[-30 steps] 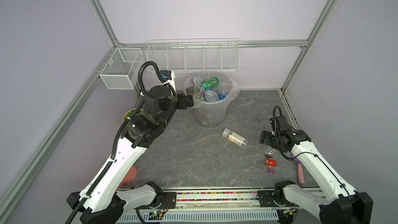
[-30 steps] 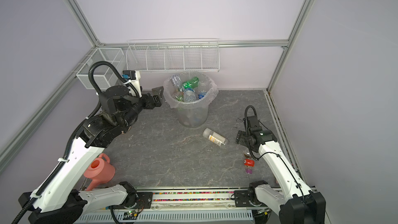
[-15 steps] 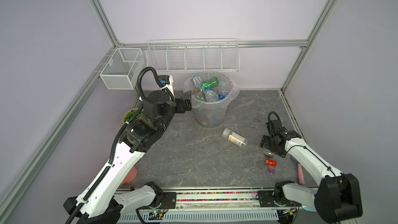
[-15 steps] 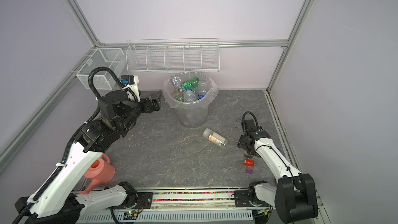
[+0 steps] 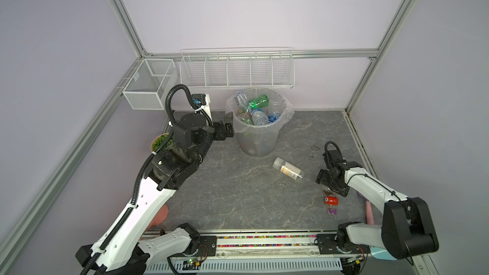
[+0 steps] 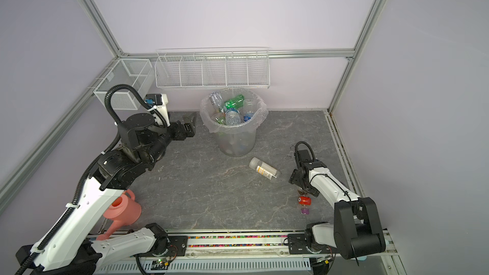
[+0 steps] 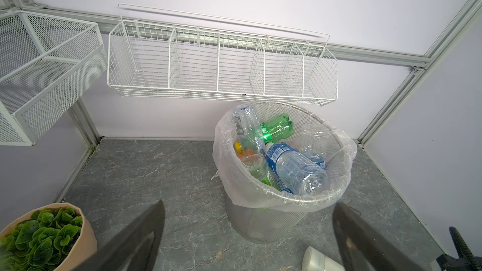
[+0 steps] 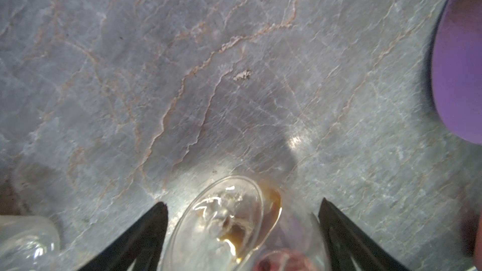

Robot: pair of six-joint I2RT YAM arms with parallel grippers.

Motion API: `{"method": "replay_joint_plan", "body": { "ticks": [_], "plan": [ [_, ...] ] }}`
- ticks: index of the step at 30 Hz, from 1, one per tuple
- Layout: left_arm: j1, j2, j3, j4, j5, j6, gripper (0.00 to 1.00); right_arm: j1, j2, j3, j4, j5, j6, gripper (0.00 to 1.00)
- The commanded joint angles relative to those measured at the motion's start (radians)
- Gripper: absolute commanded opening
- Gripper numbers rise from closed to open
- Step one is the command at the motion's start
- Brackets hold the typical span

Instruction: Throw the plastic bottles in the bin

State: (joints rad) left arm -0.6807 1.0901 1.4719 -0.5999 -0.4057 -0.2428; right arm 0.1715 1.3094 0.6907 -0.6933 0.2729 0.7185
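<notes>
The bottle [image 5: 330, 200], lower right in a top view, runs down-frame, its base between the spread right fingers [image 8: 146, 230]. Left fingers [image 7: 140, 235] are spread, empty and well apart from it.

White shells [image 5: 148, 207], black joints [image 5: 190, 128]; ribbed cable [image 5: 177, 87], tapered black left claw [image 7: 249, 203]

Robotics lab test cell. Aluminium frame [image 5: 120, 14] boxes in plain lilac panels [image 5: 251, 9] over a stone-print tabletop [image 5: 238, 202]. Left arm [image 5: 140, 207] and right arm [image 5: 370, 186] mounted on a front rail [image 5: 264, 251], small circuit board [image 5: 194, 261] exposed below. Household things set out: wire baskets [image 5: 238, 75] hung on the back wall, bin [image 5: 256, 141], potted plant [image 7: 44, 233], pink watering can [image 6: 124, 210]
</notes>
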Motion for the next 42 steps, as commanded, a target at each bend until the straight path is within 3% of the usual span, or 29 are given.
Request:
{"method": "replay_joint_plan", "body": {
  "ticks": [1,2,4,16,27,35,42],
  "plan": [
    [-0.002,-0.016,-0.005,0.005,-0.022,-0.012,0.99,-0.001,-0.010,-0.028,0.020,-0.012,0.043,0.98],
    [-0.002,-0.016,-0.004,0.003,-0.023,-0.010,0.99,-0.001,-0.016,-0.033,0.021,-0.012,0.045,1.00],
    [-0.002,-0.017,-0.001,0.002,-0.026,-0.009,0.99,-0.001,-0.029,-0.035,0.026,-0.011,0.051,0.94],
    [-0.002,-0.031,-0.006,0.005,-0.043,0.000,1.00,-0.001,-0.070,-0.025,0.017,-0.018,0.064,0.34],
    [-0.002,-0.049,-0.012,0.006,-0.054,0.002,1.00,0.003,-0.181,0.112,-0.096,-0.043,0.022,0.30],
    [-0.003,-0.062,-0.010,0.005,-0.064,0.003,1.00,0.017,-0.223,0.377,-0.128,-0.139,-0.037,0.32],
    [-0.002,-0.084,-0.015,-0.011,-0.076,-0.001,1.00,0.083,-0.153,0.716,-0.058,-0.241,-0.101,0.33]
  ]
}}
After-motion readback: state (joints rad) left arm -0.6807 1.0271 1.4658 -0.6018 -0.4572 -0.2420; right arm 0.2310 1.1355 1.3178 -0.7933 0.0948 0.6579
